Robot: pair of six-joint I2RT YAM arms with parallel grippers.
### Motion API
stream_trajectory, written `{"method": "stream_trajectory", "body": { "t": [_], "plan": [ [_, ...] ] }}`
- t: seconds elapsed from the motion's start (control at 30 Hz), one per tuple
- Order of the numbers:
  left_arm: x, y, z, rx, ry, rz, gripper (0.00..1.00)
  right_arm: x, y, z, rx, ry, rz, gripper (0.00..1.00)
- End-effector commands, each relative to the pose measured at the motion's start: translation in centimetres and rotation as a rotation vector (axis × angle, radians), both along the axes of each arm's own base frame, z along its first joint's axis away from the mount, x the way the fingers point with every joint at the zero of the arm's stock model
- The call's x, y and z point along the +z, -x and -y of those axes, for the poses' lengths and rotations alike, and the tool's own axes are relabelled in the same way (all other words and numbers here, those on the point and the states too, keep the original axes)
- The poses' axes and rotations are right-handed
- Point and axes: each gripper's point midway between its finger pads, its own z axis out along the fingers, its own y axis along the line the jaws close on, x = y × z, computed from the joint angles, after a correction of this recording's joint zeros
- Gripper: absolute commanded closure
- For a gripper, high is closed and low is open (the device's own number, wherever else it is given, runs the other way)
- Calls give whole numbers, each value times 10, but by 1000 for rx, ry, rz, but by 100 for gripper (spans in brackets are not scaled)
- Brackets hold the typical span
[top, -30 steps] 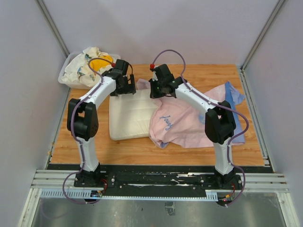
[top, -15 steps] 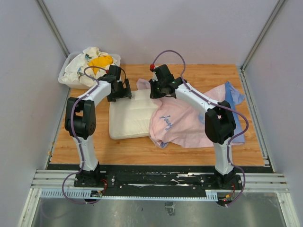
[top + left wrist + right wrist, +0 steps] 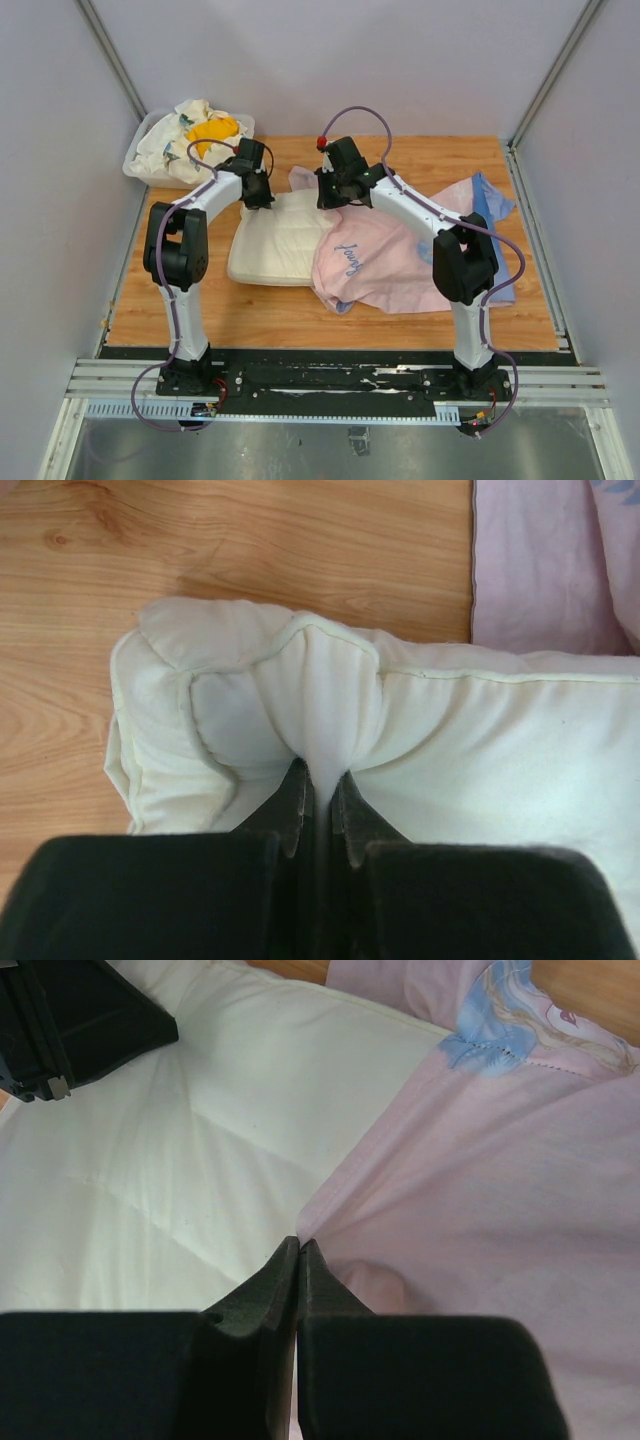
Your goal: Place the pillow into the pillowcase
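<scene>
Where L gripper [image 3: 318, 775] closes, it pinches a fold of pillow [image 3: 275, 245] at its 11 o'clock corner. R gripper [image 3: 300, 1247]: clamped on pillowcase [image 3: 400, 255] edge, pink side up. Pillowcase overlaps pillow's 3 o'clock side; both on wood table [image 3: 430, 160].

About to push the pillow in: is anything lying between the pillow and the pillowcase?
Nothing visible does. The pillowcase lies directly over the right end of the pillow. The left gripper is shut on the pillow's far edge, the right gripper on the pillowcase edge. The cloth bundle sits apart, far left.
</scene>
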Motion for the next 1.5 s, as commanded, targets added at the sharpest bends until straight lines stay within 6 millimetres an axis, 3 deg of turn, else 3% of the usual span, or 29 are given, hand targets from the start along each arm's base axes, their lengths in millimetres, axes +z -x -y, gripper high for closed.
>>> {"method": "stream_trajectory", "body": {
  "t": [0.0,0.13,0.37,0.53,0.7,0.9,1.27,1.37,1.47],
  "plan": [
    [-45,38,8,-48,8,-180,100,12,6,-6,16,-13,4,99],
    [-1,34,26,-76,112,-103,100,23,6,-8,33,-26,22,99],
    [94,29,65,-163,277,64,100,44,2,-17,62,-66,55,99],
    [139,34,83,-206,349,132,100,63,3,-32,111,-122,63,99],
    [169,36,88,-224,390,182,100,85,3,-44,158,-161,99,100],
    [175,41,99,-239,406,194,100,96,-1,-56,179,-184,107,99],
    [124,58,123,-254,411,117,100,114,-3,-70,203,-206,141,99],
    [116,58,127,-250,422,106,100,113,-4,-69,201,-202,141,99],
    [120,56,126,-252,411,109,100,100,-3,-66,191,-177,117,99]
  ]
}}
